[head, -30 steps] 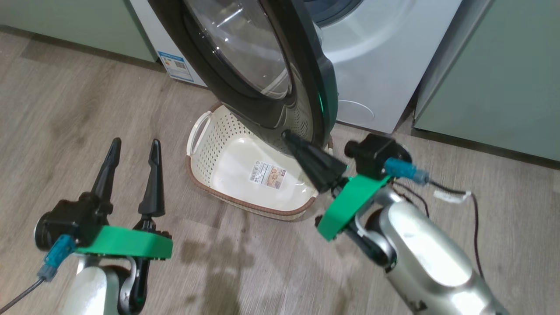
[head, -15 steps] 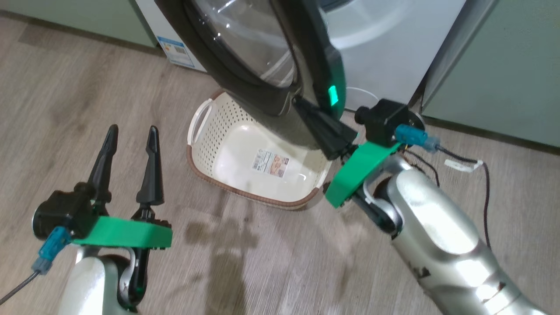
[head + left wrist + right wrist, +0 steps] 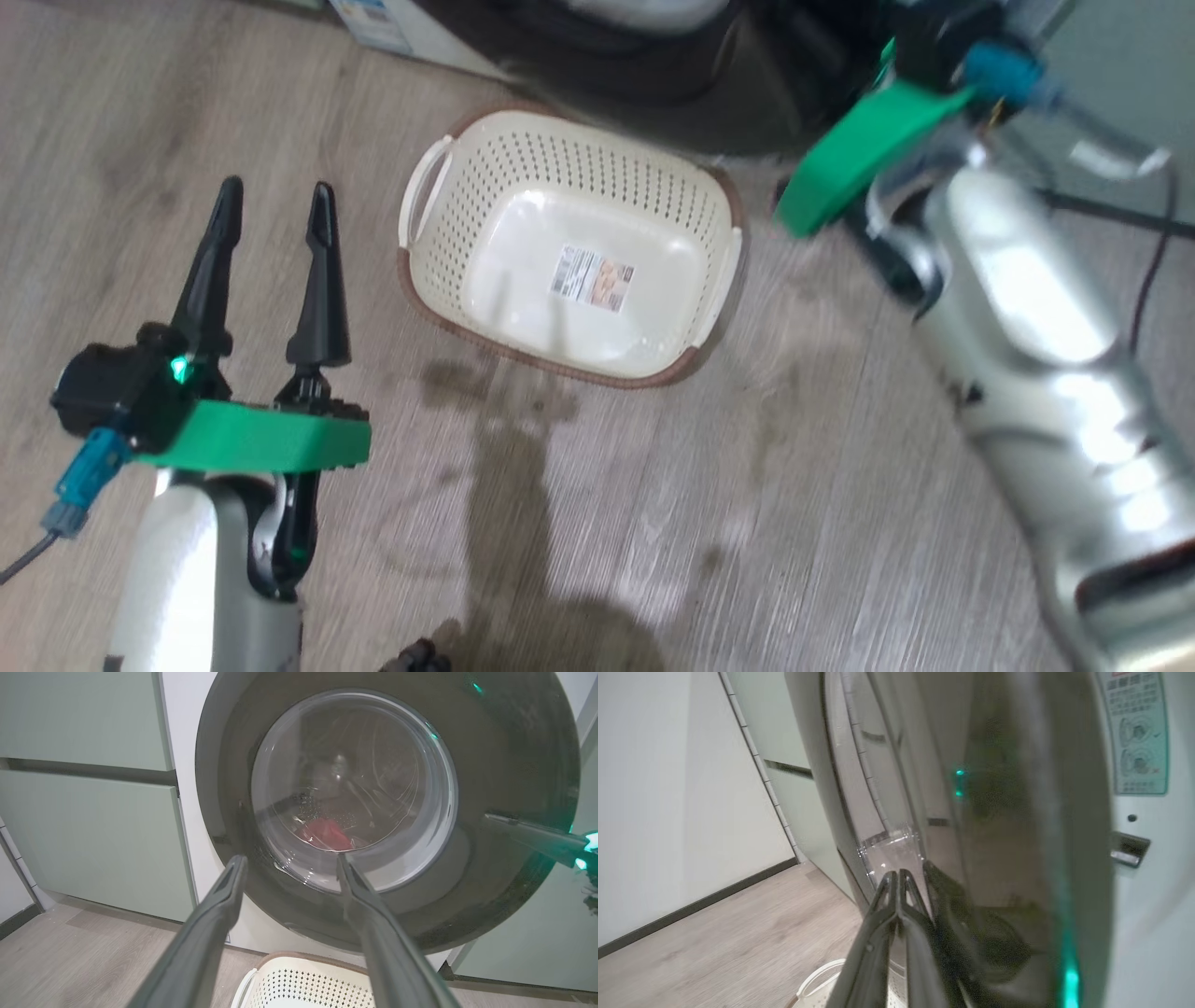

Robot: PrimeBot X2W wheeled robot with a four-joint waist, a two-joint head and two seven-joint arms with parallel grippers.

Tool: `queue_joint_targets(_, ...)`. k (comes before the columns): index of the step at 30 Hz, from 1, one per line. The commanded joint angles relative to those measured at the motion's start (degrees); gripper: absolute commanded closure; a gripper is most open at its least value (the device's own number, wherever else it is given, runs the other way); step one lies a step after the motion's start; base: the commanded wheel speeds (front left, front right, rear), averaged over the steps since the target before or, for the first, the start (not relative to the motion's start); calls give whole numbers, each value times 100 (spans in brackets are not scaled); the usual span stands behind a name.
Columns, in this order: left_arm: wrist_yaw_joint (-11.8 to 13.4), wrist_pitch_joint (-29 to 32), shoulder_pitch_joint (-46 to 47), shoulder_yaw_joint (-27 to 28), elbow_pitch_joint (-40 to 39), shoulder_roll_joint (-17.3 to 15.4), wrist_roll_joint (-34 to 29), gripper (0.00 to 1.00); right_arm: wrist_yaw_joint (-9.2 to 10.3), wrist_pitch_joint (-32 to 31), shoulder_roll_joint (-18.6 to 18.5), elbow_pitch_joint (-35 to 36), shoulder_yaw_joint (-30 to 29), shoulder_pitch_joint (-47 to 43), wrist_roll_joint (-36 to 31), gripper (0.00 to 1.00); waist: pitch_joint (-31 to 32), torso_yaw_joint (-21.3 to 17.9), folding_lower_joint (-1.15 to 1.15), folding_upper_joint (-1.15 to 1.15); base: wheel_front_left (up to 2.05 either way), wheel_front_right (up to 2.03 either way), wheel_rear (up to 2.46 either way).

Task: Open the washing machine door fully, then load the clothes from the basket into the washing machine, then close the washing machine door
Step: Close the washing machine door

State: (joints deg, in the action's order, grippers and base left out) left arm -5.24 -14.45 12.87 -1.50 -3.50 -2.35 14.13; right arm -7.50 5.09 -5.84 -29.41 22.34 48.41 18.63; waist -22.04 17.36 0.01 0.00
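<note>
Wood floor (image 3: pixel 747 523), basket (image 3: pixel 579 159) below washer door (image 3: pixel 504 756), green cabinets (image 3: pixel 84 826) L

Grey-brown wood-look plank floor (image 3: pixel 653 523) running across room, boards lying diagonally in head view. Darker blotchy patches (image 3: pixel 504 420) showing on planks, soft shadow (image 3: pixel 560 635) falling near bottom edge. Pale green flat-front cabinets (image 3: pixel 88 826) standing along back, dark gap dividing upper and lower fronts. Plain white wall (image 3: pixel 668 788) meeting floor at dark skirting (image 3: pixel 691 910). Light spreading soft, even.

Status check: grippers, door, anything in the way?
Left gripper open, holding nothing. Right gripper shut, tips on washing machine door rim; door nearly closed. Red clothes inside, basket empty, on floor below door.
</note>
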Motion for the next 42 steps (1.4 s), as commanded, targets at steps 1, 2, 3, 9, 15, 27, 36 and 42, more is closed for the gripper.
queue_joint_targets(1,-26,-54,210,206,-221,-63,24,0,1,87,45,-51,-70,429,-69,100,-181,38,-1,0,0,0,0)
queue_joint_targets(2,-32,-54,248,199,-224,-60,34,0,1,107,26,-172,-120,575,-82,100,-228,52,-1,0,0,0,0)
queue_joint_targets(3,-36,-54,281,192,-223,-59,43,0,1,132,13,-291,-169,718,-93,100,-272,62,-1,0,0,0,0)
queue_joint_targets(9,1,-54,458,104,-229,-55,195,0,1,361,-42,-1134,-495,1577,-189,100,-479,120,-1,0,0,0,0)
queue_joint_targets(15,23,-54,512,63,-219,-54,228,0,1,571,-34,-1669,-729,2004,-249,100,-538,141,-1,0,0,0,0)
queue_joint_targets(27,25,-55,487,31,-141,-54,158,0,1,908,129,-2264,-557,2147,-267,100,-366,103,-1,0,0,0,0)
queue_joint_targets(36,-65,-55,184,45,48,-54,-34,0,1,985,190,-1661,-66,1040,69,24,258,-138,-1,0,0,0,0)
queue_joint_targets(42,-134,-55,-80,34,172,-88,-202,0,1,989,133,-573,-420,-87,-12,0,676,-377,-1,0,0,0,0)
